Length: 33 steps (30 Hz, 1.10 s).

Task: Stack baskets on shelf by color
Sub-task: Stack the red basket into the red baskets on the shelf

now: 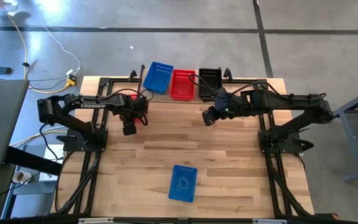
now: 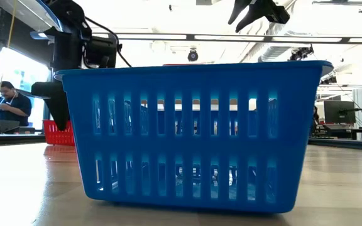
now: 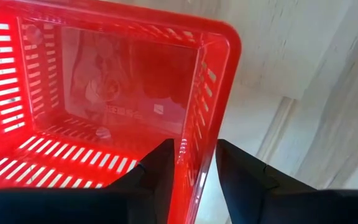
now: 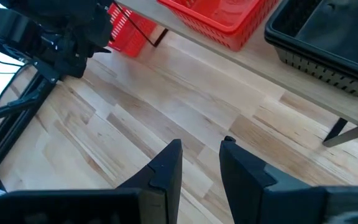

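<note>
You're about to grasp, by the look of it: left gripper (image 3: 191,171) is closing on the side wall of a red perforated plastic basket (image 3: 104,93), one finger inside, one outside, near the light-wood shelf (image 4: 353,106). Next move likely calls for lifting it onto the red basket on the shelf (image 1: 183,84), between the blue stack (image 1: 158,77) and the black (image 1: 209,82). Right gripper (image 4: 201,162) hovers over bare tabletop, fingers slightly parted, holding nothing. One blue basket (image 1: 183,183) waits at the table's near edge.

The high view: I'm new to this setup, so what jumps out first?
Three baskets sit in a row on the shelf at the table's far edge: blue, red, black. The left tool is closing on another red basket's wall; a lone blue basket sits near the front edge.
</note>
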Each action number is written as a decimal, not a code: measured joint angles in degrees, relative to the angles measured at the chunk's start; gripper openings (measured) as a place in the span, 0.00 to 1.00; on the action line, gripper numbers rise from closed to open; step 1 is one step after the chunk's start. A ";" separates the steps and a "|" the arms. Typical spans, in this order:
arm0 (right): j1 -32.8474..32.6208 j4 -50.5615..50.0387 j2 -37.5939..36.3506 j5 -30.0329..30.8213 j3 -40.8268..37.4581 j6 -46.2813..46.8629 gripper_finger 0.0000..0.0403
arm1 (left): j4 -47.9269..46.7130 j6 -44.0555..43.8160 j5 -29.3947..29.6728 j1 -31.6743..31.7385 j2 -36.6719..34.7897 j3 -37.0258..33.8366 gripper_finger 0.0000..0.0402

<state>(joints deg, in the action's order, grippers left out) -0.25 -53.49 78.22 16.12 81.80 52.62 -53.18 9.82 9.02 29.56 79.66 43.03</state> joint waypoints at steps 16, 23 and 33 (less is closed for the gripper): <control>0.00 -0.07 0.00 0.44 0.00 1.33 0.23 | -0.87 -1.14 -1.91 -0.02 -0.04 0.02 0.02; 0.00 -0.07 0.02 0.46 0.00 1.33 0.23 | -3.99 -2.88 -4.50 -0.44 -1.72 0.02 0.01; 0.00 -0.07 0.02 1.53 0.00 2.64 0.23 | -9.77 -9.24 -7.54 -4.49 -11.33 1.55 0.00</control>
<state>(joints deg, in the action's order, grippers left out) -0.25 -53.56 78.24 17.65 81.80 55.26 -62.94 0.59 1.48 25.07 68.33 44.57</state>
